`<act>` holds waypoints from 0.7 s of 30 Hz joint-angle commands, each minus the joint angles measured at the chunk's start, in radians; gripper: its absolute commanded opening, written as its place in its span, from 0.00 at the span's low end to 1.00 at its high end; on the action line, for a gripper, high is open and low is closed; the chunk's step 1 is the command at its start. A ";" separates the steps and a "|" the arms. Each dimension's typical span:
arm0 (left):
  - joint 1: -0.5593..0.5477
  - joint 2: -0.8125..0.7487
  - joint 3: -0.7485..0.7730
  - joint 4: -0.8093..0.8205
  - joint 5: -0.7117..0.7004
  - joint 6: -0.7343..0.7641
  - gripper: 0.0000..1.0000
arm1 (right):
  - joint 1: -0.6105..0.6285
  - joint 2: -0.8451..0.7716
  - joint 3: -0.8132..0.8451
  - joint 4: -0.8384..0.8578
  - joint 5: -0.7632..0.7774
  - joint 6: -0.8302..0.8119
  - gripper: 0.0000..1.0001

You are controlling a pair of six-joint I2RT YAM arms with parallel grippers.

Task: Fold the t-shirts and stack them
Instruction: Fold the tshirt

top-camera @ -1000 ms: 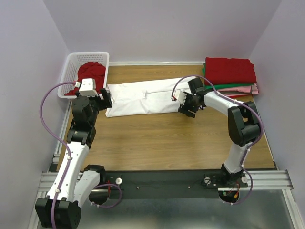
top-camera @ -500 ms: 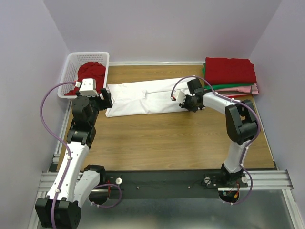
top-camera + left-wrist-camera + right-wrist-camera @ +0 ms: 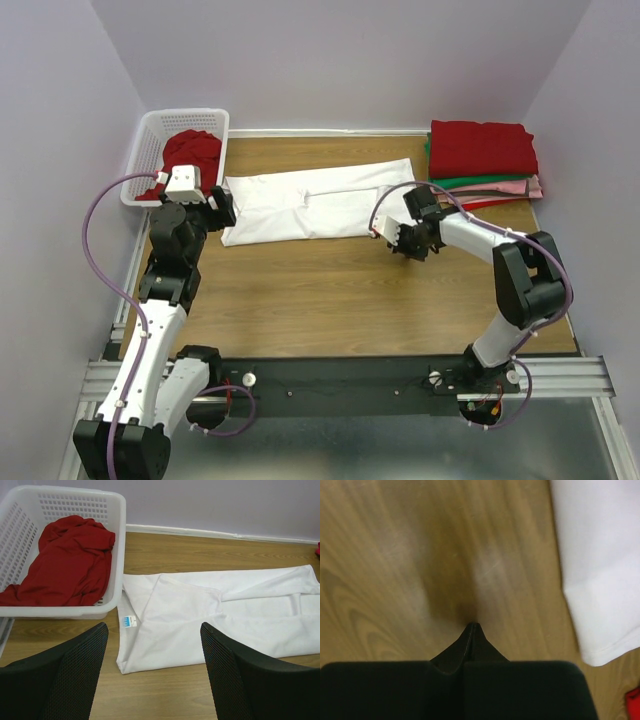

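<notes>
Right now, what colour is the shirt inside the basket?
The shirt in the basket is red, clearest in the left wrist view.

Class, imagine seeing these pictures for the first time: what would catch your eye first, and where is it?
A long white t-shirt lies half-folded across the middle of the wooden table. A crumpled red shirt lies in the white basket at the far left corner, and a neat stack of folded shirts, red on top, sits at far right.
</notes>
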 commanded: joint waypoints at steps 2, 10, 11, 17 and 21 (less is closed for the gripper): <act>0.002 -0.022 -0.003 0.028 0.026 -0.003 0.82 | 0.001 -0.109 -0.077 -0.087 -0.043 -0.001 0.04; 0.002 -0.025 -0.006 0.031 0.032 -0.005 0.82 | -0.002 -0.057 0.017 0.017 0.064 0.066 0.58; 0.002 -0.026 -0.004 0.030 0.032 -0.003 0.82 | 0.001 -0.024 0.047 0.039 0.092 0.068 0.58; 0.002 -0.032 -0.006 0.031 0.030 -0.003 0.82 | 0.001 0.090 0.142 0.085 0.146 0.057 0.59; 0.004 -0.032 -0.006 0.033 0.032 -0.003 0.82 | -0.001 0.147 0.207 0.100 0.156 0.049 0.59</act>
